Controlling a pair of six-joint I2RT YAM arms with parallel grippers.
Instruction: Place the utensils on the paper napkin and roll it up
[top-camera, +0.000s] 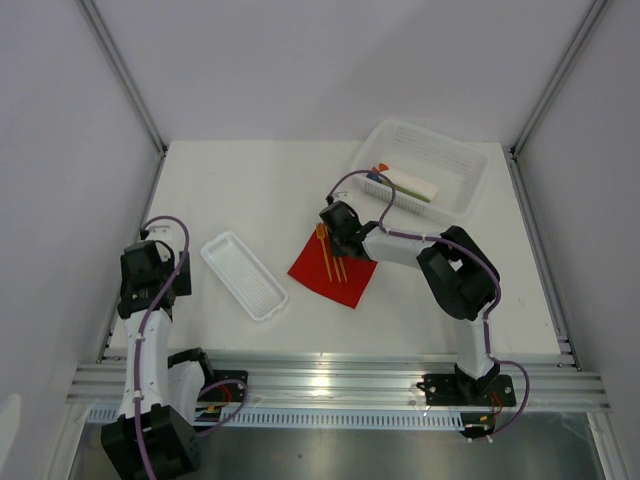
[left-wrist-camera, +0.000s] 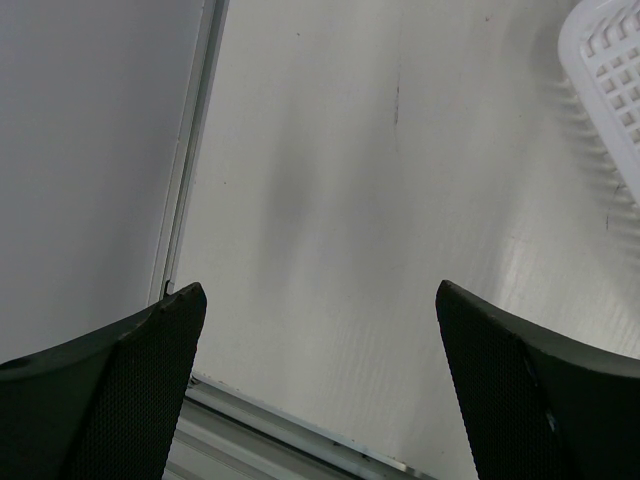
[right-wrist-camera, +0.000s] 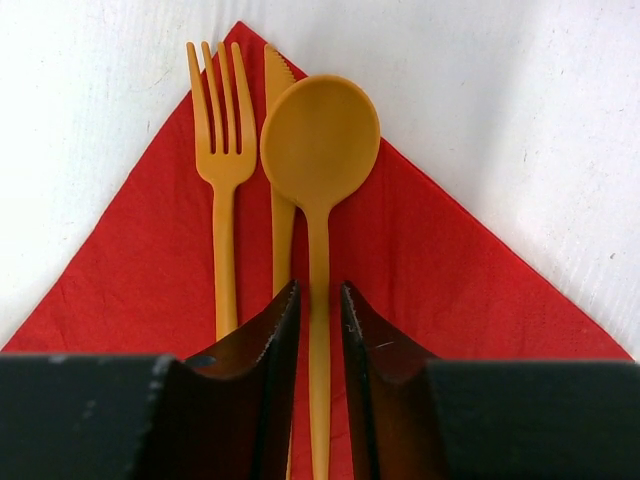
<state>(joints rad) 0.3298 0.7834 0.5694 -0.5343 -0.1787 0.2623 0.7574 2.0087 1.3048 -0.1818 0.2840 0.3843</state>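
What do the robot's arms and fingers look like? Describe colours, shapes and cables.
The left arm and right arm have white links and black joint housings. A purple cable loops along each. The fingers are black, tapered, mesh-textured.

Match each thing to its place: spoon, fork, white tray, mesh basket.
Things:
1 spoon
2 fork
3 white tray
4 mesh basket

Places:
A on the table, left of the napkin
B handle between the jaws of the right gripper
C far right part of the table
D on the napkin, leftmost of the cutlery

Pairs: 1-B, 2-D, 3-A, 4-C
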